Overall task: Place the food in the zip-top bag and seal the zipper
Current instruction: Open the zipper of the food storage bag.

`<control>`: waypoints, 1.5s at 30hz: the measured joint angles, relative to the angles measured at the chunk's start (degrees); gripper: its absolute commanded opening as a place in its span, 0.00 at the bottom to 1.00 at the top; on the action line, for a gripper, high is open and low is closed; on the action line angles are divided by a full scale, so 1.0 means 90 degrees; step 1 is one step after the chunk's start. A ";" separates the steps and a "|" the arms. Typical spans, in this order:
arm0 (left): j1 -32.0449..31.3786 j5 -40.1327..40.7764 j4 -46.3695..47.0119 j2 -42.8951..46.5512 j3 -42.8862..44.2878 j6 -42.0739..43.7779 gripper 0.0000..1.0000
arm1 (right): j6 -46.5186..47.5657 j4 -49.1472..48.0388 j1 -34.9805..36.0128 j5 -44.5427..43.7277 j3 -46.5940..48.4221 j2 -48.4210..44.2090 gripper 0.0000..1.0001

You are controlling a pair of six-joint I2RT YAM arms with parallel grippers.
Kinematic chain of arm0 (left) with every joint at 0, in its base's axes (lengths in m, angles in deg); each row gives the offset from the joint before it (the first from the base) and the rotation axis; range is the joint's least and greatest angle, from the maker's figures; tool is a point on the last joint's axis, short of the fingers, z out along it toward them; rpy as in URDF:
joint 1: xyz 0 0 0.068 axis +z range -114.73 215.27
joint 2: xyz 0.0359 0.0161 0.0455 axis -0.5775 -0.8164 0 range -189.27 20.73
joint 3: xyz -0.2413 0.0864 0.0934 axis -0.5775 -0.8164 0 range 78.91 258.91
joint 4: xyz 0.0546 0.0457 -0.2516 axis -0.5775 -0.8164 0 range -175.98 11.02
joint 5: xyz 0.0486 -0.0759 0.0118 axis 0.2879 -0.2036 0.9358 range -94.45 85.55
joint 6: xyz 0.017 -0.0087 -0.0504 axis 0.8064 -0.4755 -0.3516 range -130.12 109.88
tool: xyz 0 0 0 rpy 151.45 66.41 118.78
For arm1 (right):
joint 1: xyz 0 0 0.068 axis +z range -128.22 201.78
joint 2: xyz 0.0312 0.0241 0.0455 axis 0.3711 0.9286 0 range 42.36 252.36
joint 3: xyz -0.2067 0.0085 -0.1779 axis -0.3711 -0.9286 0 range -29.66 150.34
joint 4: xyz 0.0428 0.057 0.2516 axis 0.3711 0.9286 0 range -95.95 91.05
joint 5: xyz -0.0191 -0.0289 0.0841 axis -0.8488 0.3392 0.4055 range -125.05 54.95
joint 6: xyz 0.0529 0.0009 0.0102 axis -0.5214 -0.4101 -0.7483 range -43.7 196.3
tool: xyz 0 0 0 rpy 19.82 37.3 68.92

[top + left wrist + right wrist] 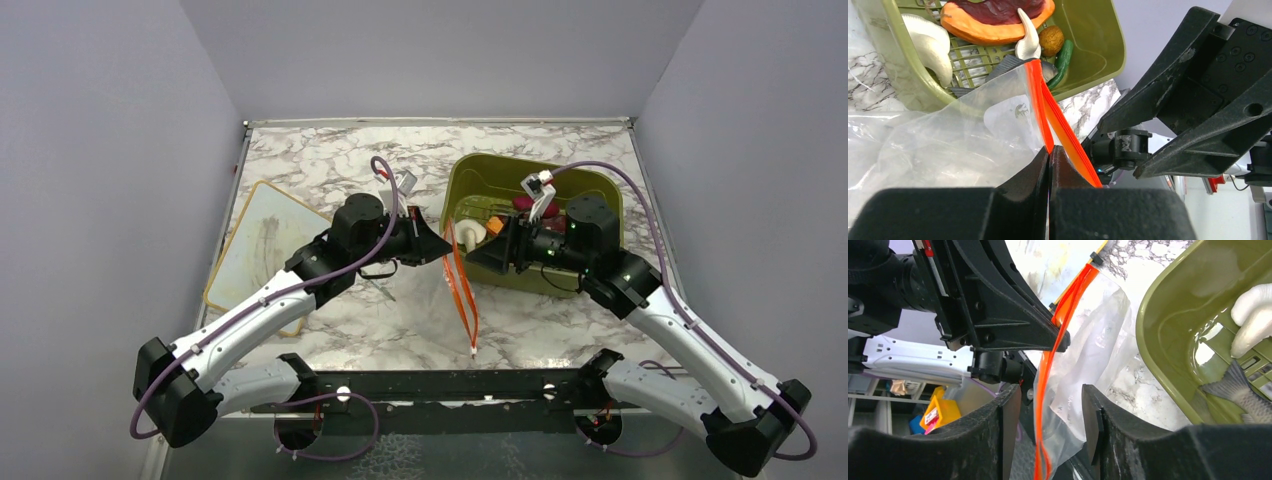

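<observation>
The clear zip-top bag (pixel 445 300) hangs between my two grippers, its red-orange zipper (pixel 462 295) running down toward the table's front. My left gripper (pixel 440 246) is shut on one lip of the zipper (pixel 1035 100); the other lip splays free beside it. My right gripper (pixel 1050 410) is open, its jaws just short of the zipper (pixel 1048 380) and bag (pixel 1093 350). The food lies in the olive tub (pixel 590 190): white mushroom (pixel 930 40), orange crescent slice (pixel 993 30) with a dark red piece on it, a small round piece (pixel 1051 40) and a green bit (pixel 1064 57).
A tan-rimmed white board (pixel 262 240) lies at the left of the marble table. A grey toy fish (pixel 1243 397) also lies in the tub. The tub stands right behind my right gripper, close to the bag. Grey walls close in both sides.
</observation>
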 measured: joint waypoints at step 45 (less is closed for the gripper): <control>0.0000 -0.0758 -0.0857 0.0262 0.0216 0.0427 0.00 | 0.0214 0.0500 0.0019 -0.0823 -0.0228 0.0267 0.02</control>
